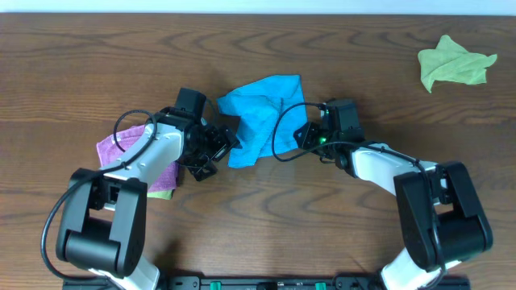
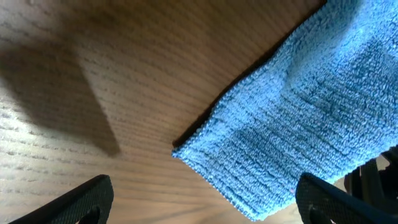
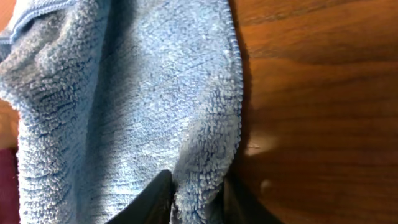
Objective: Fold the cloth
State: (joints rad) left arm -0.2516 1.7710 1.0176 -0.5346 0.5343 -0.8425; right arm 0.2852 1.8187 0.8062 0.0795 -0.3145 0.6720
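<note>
Overhead, your bright sky-blue square microfibre cloth [image 1: 262, 113] lies rumpled on the brown wooden table [image 1: 81, 48]. Left wrist: your left gripper [image 2: 202, 200] stands wide open at a cloth corner. Right wrist: your right gripper [image 3: 196, 199] pinches the cloth's edge.

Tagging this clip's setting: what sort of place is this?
Probably a robotics lab bench: two robot arms at a wood-grain table, with loose cloths on it: a sky-blue cloth, a purple cloth, a yellow-green cloth.
</note>
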